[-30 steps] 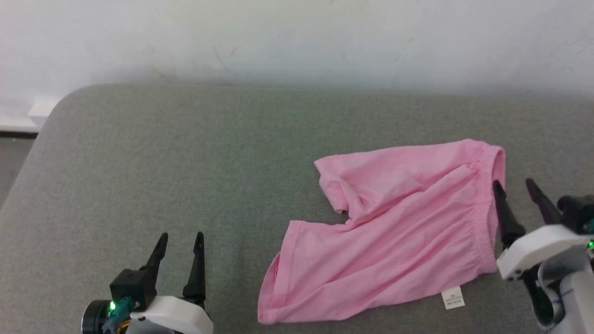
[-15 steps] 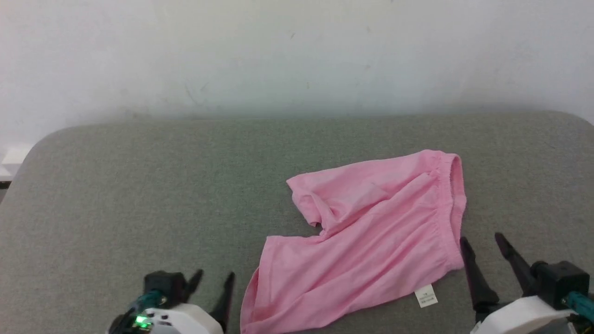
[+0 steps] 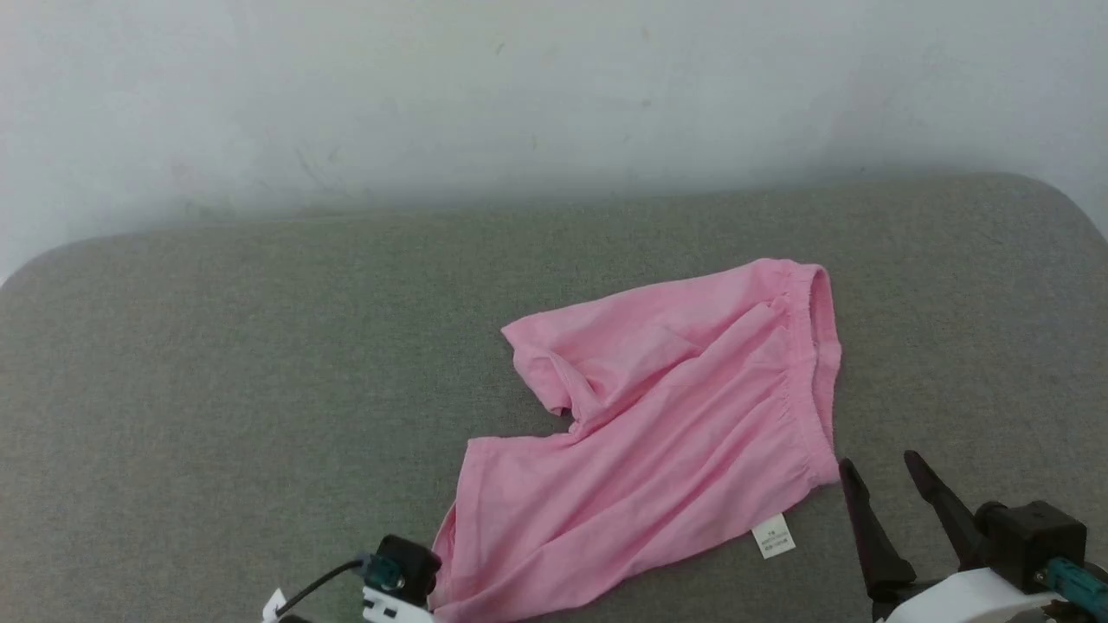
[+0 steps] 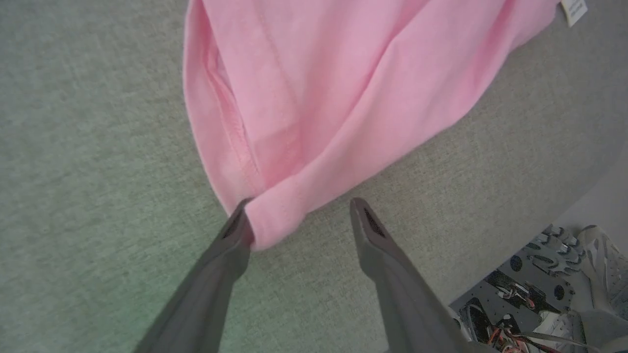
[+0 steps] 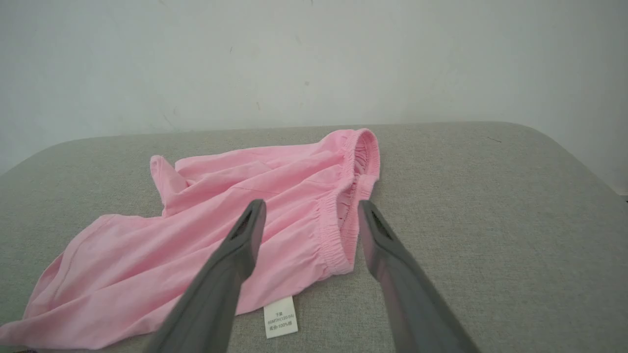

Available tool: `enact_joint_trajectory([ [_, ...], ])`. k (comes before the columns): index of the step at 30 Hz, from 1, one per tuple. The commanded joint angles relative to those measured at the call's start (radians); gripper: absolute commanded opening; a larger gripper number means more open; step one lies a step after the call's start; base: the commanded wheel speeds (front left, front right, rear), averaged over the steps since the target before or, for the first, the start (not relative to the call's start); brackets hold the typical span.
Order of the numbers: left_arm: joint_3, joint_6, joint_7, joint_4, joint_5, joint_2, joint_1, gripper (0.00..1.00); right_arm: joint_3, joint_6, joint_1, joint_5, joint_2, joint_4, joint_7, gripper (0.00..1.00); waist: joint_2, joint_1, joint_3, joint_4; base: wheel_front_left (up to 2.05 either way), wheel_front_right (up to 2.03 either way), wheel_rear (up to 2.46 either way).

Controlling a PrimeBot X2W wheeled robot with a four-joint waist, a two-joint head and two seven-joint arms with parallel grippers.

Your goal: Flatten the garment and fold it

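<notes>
My left jaws are spread at the near-left. The near leg's hem corner sits between them, touching one finger (image 4: 216, 274). My right jaws are also spread, just beside the near end of the waistband (image 3: 818, 372). The garment (image 3: 675, 433) lies on the grey padded surface (image 3: 216, 346), right of centre. Its long axis slants from near-left hem to far-right waistband. Legs point left, the far leg rumpled. White label (image 3: 773, 536) at the near edge. Pale wall (image 3: 519, 86) behind.

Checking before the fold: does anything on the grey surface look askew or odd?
The garment lies skewed and rumpled: its far leg is bunched and turned over at the hem, and the white label pokes out at its near edge.
</notes>
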Motion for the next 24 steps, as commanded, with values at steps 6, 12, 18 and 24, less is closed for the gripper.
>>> enact_joint_trajectory([
  [6, -0.068, -0.026, 0.077, 0.103, -0.008, 0.004, -0.053, 0.6, -0.002, -0.002, -0.029, 0.009, 0.003, 0.007, -0.007, 1.0, 0.0, 0.0, 0.04, -0.018, 0.0, 0.0, 0.0],
  [12, -0.124, -0.039, 0.12, 0.119, -0.053, 0.011, -0.057, 0.0, -0.031, -0.002, -0.05, 0.027, -0.022, 0.045, 0.062, 1.0, 0.0, 0.0, 0.042, -0.017, 0.0, 0.0, 0.0],
  [18, -0.066, 0.01, -0.003, 0.045, -0.044, 0.011, -0.057, 0.0, -0.011, -0.002, -0.13, 0.104, -0.1, 0.16, 0.215, 1.0, 0.0, 0.0, 0.044, 0.009, 0.0, 0.0, 0.0],
  [24, -0.037, 0.052, -0.091, -0.053, -0.021, 0.003, -0.059, 0.0, 0.057, -0.002, -0.278, 0.178, -0.174, 0.32, 0.349, 1.0, 0.0, 0.0, 0.068, 0.052, 0.0, 0.0, 0.0],
])
